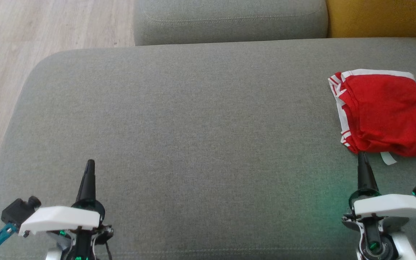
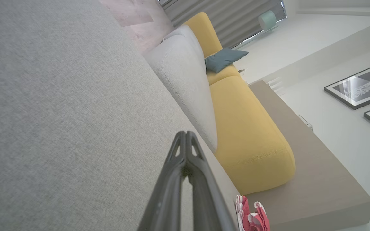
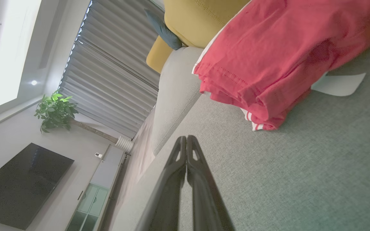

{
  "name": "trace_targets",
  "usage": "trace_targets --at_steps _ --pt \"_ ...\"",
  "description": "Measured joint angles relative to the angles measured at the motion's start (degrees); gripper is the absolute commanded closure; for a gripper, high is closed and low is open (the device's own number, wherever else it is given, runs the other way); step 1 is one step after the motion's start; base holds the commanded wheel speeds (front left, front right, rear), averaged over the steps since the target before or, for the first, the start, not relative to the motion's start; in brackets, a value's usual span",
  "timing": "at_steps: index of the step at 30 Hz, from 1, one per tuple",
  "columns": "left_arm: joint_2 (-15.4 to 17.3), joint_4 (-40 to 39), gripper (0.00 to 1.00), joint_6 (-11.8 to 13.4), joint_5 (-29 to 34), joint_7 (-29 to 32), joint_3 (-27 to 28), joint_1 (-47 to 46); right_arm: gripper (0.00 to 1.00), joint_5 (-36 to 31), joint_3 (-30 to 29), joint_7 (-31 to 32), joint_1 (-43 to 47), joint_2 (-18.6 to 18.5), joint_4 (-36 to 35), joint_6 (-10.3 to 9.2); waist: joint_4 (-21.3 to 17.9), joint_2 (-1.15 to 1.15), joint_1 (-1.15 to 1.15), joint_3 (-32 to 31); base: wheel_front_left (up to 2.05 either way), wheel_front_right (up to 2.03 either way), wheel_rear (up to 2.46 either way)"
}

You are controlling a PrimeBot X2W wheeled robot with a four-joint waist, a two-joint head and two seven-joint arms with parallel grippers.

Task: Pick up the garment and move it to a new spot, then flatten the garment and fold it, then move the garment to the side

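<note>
Garment [image 1: 388, 108] lies unheld; right gripper [image 1: 362, 156] closed, empty, seemingly just beside it.

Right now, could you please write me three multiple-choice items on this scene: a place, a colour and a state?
1. Where on the grey cushion does the garment lie? A. the robot's left side B. the middle C. the robot's right side
2. What colour is the garment's trim? A. white B. black C. yellow
3. How is the right gripper? A. shut on the garment B. shut, holding nothing C. wide open
Key: 1 C, it lies just ahead of the right gripper in the head view; 2 A, white bands edge the red cloth; 3 B, its fingers meet with nothing between them.
</note>
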Motion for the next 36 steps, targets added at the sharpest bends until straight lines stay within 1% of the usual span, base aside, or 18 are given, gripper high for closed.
trace_targets --at_steps 36 --pt "0.1 2.6 1.0 -1.2 -20.7 6.0 3.9 -1.6 1.0 23.7 -4.3 5.7 0.0 0.0 -0.7 0.0 0.4 0.0 0.0 -0.7 0.0 0.0 0.0"
